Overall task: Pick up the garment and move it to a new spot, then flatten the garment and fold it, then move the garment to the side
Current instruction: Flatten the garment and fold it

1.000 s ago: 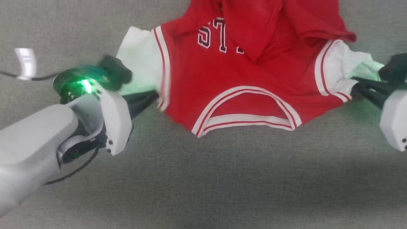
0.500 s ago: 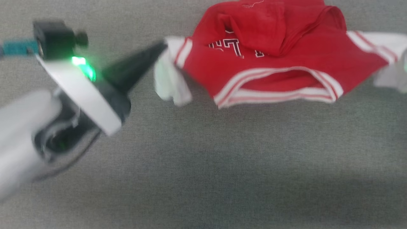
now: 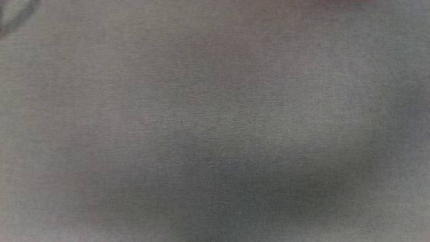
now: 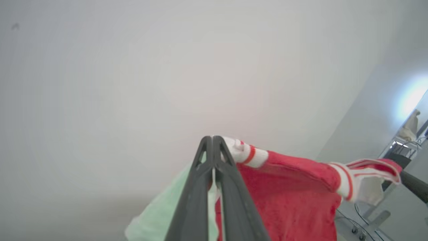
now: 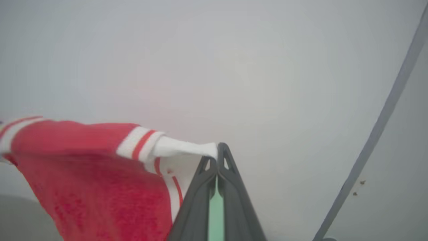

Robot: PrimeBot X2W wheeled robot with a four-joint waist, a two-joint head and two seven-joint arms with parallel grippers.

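Note:
In the left wrist view my left gripper (image 4: 213, 138) is shut on a white sleeve of the garment (image 4: 291, 194). The red jersey hangs in the air, stretched to the right toward its other striped sleeve (image 4: 364, 177). There a dark finger (image 4: 414, 185) of the other arm meets it. In the right wrist view my right gripper (image 5: 219, 147) is shut on the other white sleeve end, and the garment (image 5: 83, 167) hangs to the left of it. A thin reddish blur (image 3: 346, 1) lies at the head view's top edge.
The grey cloth-covered surface (image 3: 215, 121) spreads across the head view, blurred and shadowed near the bottom. Both wrist views look up at a pale wall or ceiling. A grey slanted bar (image 5: 378, 134) runs at the right. A wheeled stand (image 4: 367, 224) shows low right.
The jersey, held by its sleeves, and both arms have slid up and out of the head picture. The whole picture is blurred.

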